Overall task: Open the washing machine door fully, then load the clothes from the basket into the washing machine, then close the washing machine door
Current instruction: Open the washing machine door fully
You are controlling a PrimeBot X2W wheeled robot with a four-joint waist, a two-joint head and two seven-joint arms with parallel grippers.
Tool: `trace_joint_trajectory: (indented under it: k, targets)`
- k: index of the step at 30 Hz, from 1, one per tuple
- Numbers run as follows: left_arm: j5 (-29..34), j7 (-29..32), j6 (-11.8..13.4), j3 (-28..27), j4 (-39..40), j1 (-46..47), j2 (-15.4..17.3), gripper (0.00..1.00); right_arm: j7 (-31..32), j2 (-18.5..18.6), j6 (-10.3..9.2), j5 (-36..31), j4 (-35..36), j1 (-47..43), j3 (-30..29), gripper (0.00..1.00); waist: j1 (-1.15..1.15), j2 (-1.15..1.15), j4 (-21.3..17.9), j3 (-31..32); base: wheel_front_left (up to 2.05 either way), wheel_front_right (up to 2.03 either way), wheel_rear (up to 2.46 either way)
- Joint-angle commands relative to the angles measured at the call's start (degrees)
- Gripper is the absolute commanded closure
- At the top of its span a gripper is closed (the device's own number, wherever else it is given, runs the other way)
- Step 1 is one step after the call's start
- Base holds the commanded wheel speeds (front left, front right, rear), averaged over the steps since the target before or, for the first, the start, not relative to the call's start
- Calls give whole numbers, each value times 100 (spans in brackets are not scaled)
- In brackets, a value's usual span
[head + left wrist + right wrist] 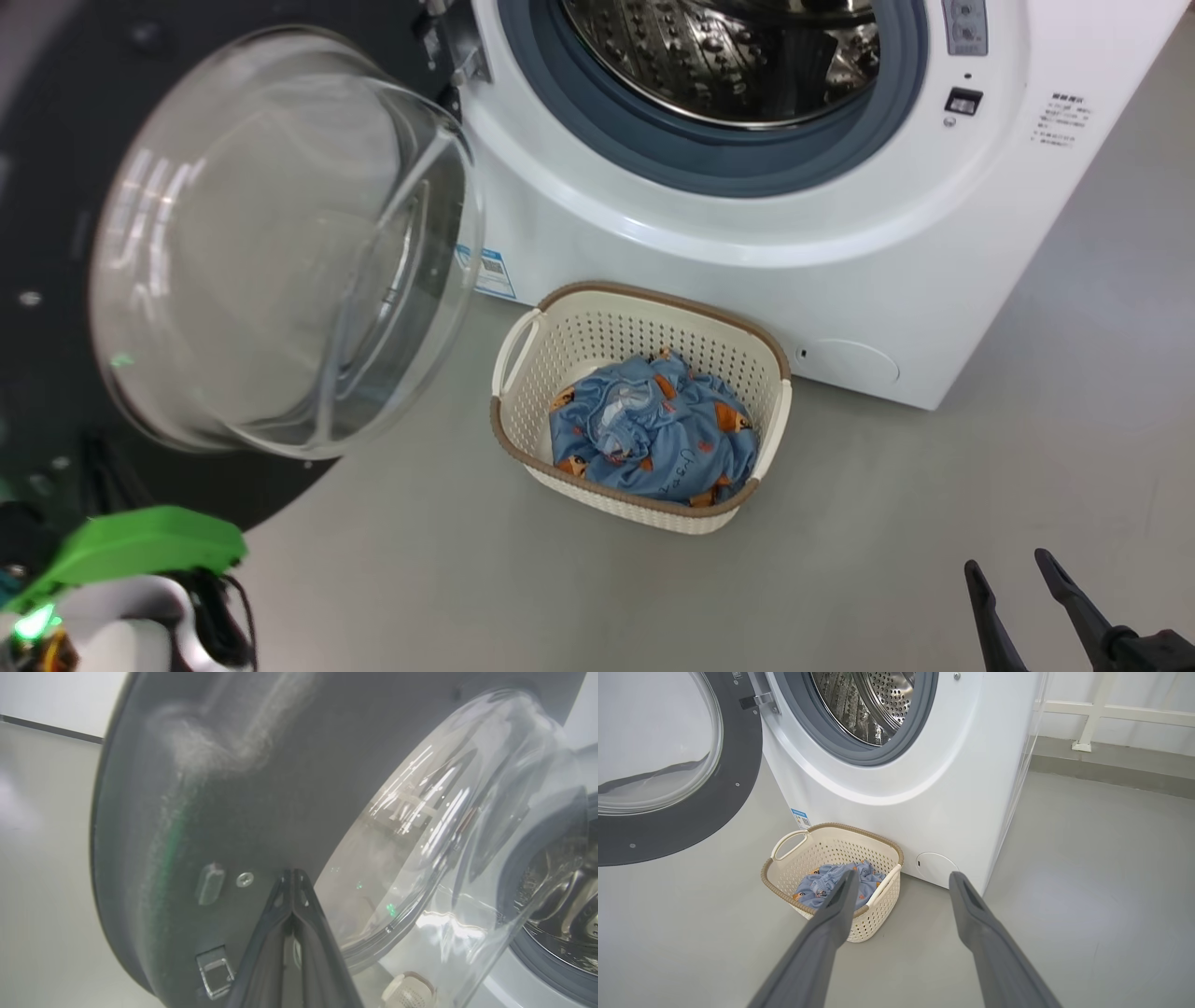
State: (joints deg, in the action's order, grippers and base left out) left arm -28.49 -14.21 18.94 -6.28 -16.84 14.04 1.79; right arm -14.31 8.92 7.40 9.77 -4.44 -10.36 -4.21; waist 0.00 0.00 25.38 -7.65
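Note:
The washing machine (747, 233) stands with its steel drum (728, 56) exposed. Its door (56, 140) is swung out to the left, the clear glass bowl (280, 243) bulging toward me. On the floor in front sits the cream basket (653, 297), holding the blue bear-print clothes (653, 429). My left gripper (292, 873) is shut with nothing in it, its tips close to the door's dark inner face (280, 765) beside the glass. My right gripper (903, 876) is open and empty above the floor. It is right of and nearer than the basket (831, 828) and clothes (822, 884).
A blue label sticker (490, 271) and a round white flap (854, 362) mark the machine's lower front. Bare grey floor (934, 485) spreads right of the basket. A white wall with a white rail (1087, 714) runs behind the machine's right side.

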Motion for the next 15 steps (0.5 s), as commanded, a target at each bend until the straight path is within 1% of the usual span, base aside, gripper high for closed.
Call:
trace_joint_trajectory:
  k: [1,5,10,15]
  targets:
    - [96,-77,5,-361,68,301,192,100,-69,133,9,38,152,98,158,0,0,0,-64,-87,0,0,0]
    - [288,-78,-68,-854,-158,618,153,100,-69,255,9,62,173,129,176,0,0,0,-126,-251,0,0,0]
    - [554,-78,-226,-1420,-556,1043,140,100,-69,380,9,83,181,220,234,0,0,0,-210,-446,0,0,0]
    - [868,-78,-430,-1896,-966,1461,287,100,-69,458,9,112,165,320,328,0,0,0,-323,-572,0,0,0]
